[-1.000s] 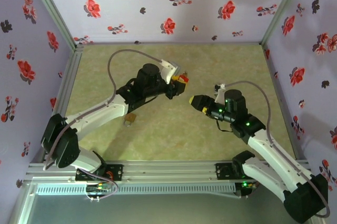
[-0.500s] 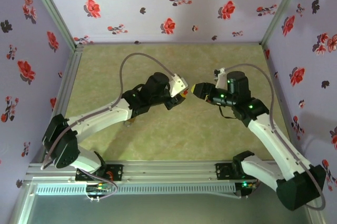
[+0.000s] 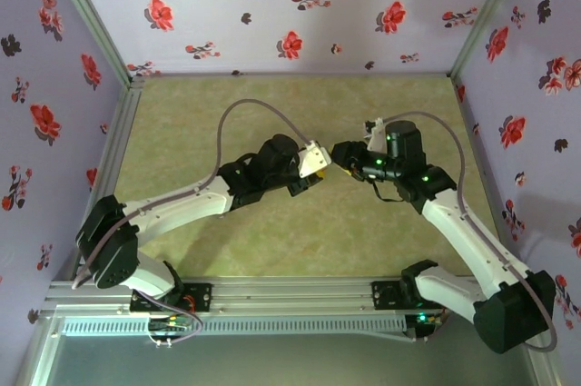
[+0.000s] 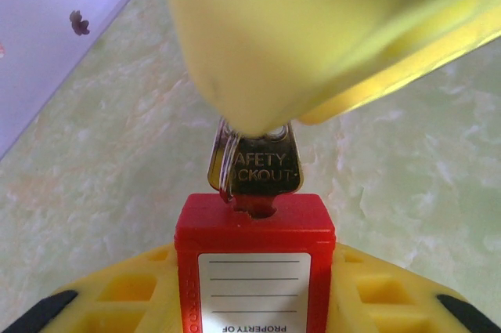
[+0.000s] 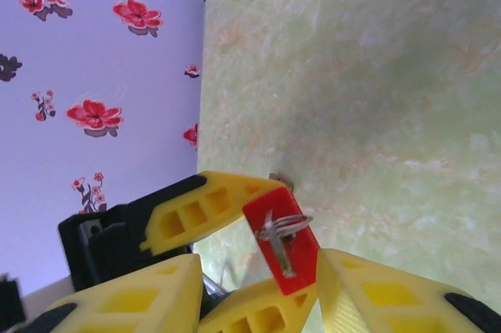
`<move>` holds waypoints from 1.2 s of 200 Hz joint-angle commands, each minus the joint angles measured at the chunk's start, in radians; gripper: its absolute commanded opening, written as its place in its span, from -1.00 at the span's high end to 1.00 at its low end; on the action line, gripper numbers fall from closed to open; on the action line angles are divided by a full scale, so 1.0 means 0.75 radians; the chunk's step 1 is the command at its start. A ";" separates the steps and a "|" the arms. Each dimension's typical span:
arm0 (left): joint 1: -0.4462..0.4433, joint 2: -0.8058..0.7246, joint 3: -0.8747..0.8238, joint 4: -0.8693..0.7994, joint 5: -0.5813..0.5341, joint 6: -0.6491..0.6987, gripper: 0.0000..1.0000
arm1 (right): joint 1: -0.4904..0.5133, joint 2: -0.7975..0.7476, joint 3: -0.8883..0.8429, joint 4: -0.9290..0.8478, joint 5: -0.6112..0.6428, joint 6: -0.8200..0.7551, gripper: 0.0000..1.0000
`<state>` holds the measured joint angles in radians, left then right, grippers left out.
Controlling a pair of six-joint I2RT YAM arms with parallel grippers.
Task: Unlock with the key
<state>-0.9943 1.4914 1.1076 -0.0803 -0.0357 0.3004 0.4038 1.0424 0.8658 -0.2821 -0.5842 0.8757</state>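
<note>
Showing red padlock clamped in left claw at mid-bench; key lodged in padlock's right end, between narrow-set fingers of right claw; firm grip impossible to tell.

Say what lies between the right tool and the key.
Nothing: the right wrist view shows bare gaps between the key and both fingers of the right tool.

The table is viewed from high above and behind the arm bases by the top external camera, looking down. The red padlock and its key are framed very closely by the left wrist camera. The same pair is taken from the opposite side, slightly farther back, by the right wrist camera, which is turned toward a floral wall.
</note>
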 commanded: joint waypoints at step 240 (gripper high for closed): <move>-0.218 0.269 -0.328 1.224 -0.711 0.920 1.00 | 0.000 -0.049 -0.460 0.483 0.025 0.940 1.00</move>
<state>-1.1553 1.6600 0.8562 0.5110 -0.4652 0.8528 0.3874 1.0443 0.5468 0.0414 -0.5198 1.4498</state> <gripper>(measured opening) 0.368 0.052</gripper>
